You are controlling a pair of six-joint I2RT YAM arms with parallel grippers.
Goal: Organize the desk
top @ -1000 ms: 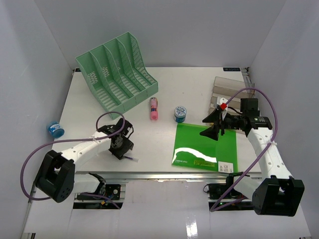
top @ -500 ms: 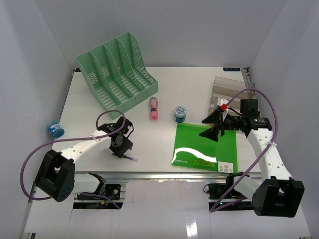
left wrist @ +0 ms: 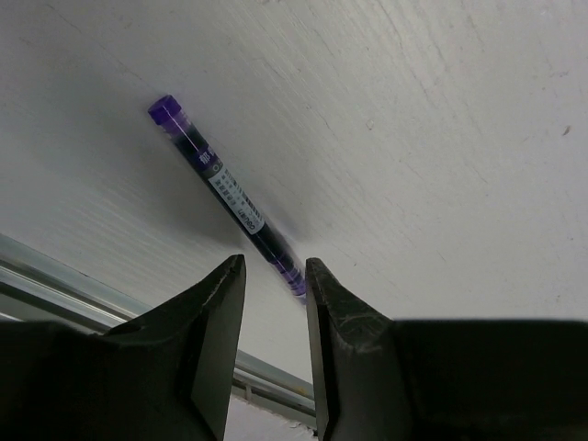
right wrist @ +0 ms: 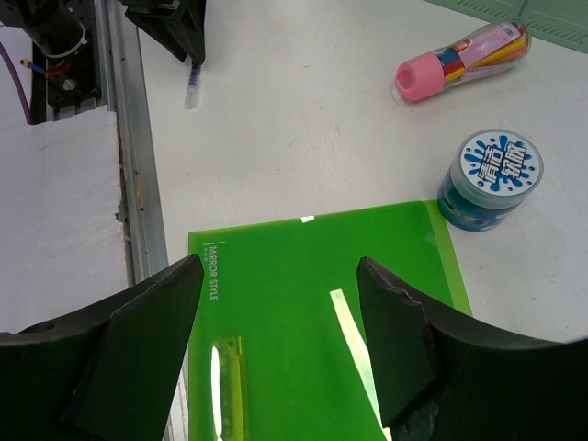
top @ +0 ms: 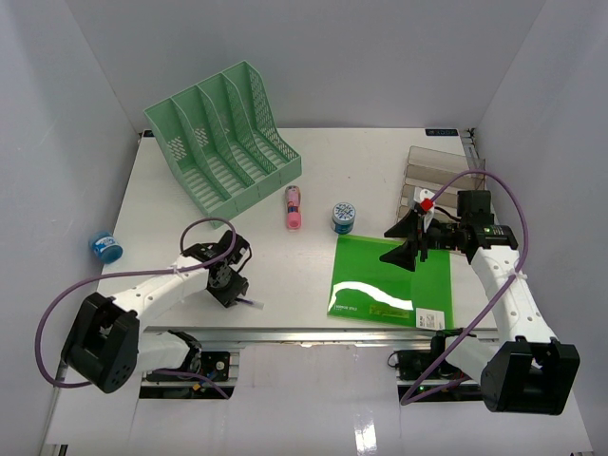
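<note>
The left claw [left wrist: 274,266] is down at the surface [top: 361,171], lower left of the overhead view. Its jaws are narrow but not closed. The near end of a purple pen [left wrist: 220,184] reaches into the gap between them, and the gap is wider than the pen. I can't tell whether either finger [left wrist: 216,340] touches it. The pen lies flat near the front rail.

The right claw [top: 404,239] hangs wide open over a green folder [right wrist: 312,276], holding nothing. The folder lies flat, lower right of centre.

The white surface fills the middle of the overhead view, between grey walls.

A mint file rack [top: 223,133] with four slots stands at the upper left. In the middle, a clear tube [right wrist: 469,60] with a pink cap lies on its side, with coloured pens inside. A blue tub [right wrist: 490,179] with a printed lid stands just beside the folder's far corner. A clear tray [top: 432,166] sits at the far right, and I can't make out what is in it. A second blue tub [top: 105,247] lies off the surface's left edge.

I count one pen, one folder, one rack, one tube, one tray and two tubs.
</note>
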